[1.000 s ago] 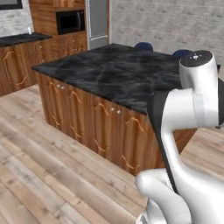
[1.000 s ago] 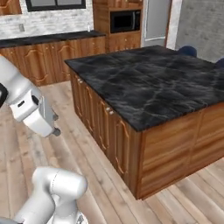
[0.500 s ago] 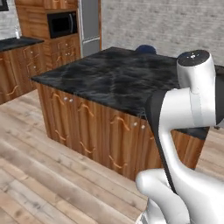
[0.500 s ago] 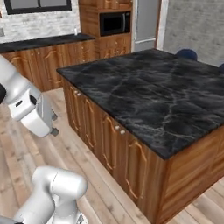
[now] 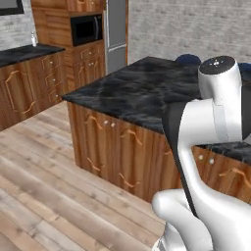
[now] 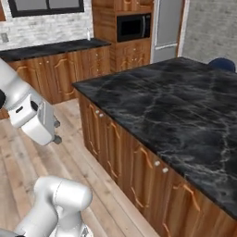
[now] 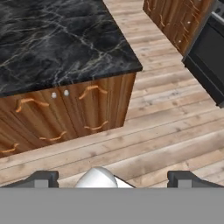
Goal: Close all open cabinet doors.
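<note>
The cabinet doors (image 5: pixel 104 142) on the island's side are reddish-brown panels with curved mouldings and small silver knobs, and every one I can see lies flush. They also line the island in the right base view, cabinet doors (image 6: pixel 112 147), and sit under the black marble top in the hand view, cabinet doors (image 7: pixel 94 109). More doors (image 6: pixel 60 74) run along the back wall counter, also flush. My gripper (image 7: pixel 113 179) hangs above the wooden floor, apart from the island, open wide with nothing between its fingertips (image 7: pixel 41 178).
The black marble island top (image 6: pixel 176 106) takes up the middle of the room. A black oven front (image 7: pixel 210 57) stands at the hand view's right edge. A built-in microwave (image 5: pixel 87 29) and a grey refrigerator (image 5: pixel 116 34) stand at the back. Wooden floor (image 5: pixel 39 186) lies left of the island.
The whole picture has shifted in both base views, so the camera has moved: the island now looks nearer and larger. The gripper stays open.
</note>
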### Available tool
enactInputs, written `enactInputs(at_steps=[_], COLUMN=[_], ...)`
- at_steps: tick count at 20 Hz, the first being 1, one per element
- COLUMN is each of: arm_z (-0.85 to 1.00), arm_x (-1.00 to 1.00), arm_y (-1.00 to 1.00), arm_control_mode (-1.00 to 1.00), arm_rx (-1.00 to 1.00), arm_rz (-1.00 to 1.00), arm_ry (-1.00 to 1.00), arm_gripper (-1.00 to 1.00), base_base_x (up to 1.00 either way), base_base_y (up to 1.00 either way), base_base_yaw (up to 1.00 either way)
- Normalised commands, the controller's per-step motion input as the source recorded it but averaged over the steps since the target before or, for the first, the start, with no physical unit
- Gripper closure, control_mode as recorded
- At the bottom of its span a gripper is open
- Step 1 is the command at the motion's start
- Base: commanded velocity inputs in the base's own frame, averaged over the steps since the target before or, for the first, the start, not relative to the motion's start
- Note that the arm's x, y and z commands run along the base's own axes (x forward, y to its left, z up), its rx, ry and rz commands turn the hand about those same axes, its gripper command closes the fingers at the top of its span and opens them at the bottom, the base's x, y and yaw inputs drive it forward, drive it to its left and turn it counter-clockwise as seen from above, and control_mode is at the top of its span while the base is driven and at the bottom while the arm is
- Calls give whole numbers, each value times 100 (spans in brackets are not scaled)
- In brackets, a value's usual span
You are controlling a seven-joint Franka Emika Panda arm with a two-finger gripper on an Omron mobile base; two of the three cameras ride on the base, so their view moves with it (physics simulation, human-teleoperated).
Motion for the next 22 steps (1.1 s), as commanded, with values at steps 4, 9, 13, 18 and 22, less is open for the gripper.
enactInputs(at_steps=[4,9,13,18,22], arm_z=[0,0,0,0,0], arm_x=[0,0,0,0,0], arm_y=[0,0,0,0,0], arm_control_mode=[100,100,100,100,100], arm_rx=[0,0,0,0,0], arm_rz=[0,0,0,0,0], arm_ry=[0,0,0,0,0], arm_gripper=[-100,-100,-100,-100,-100], base_base_x=[100,100,100,100,100], base_base_y=[100,100,100,100,100], base_base_yaw=[0,0,0,0,-3])
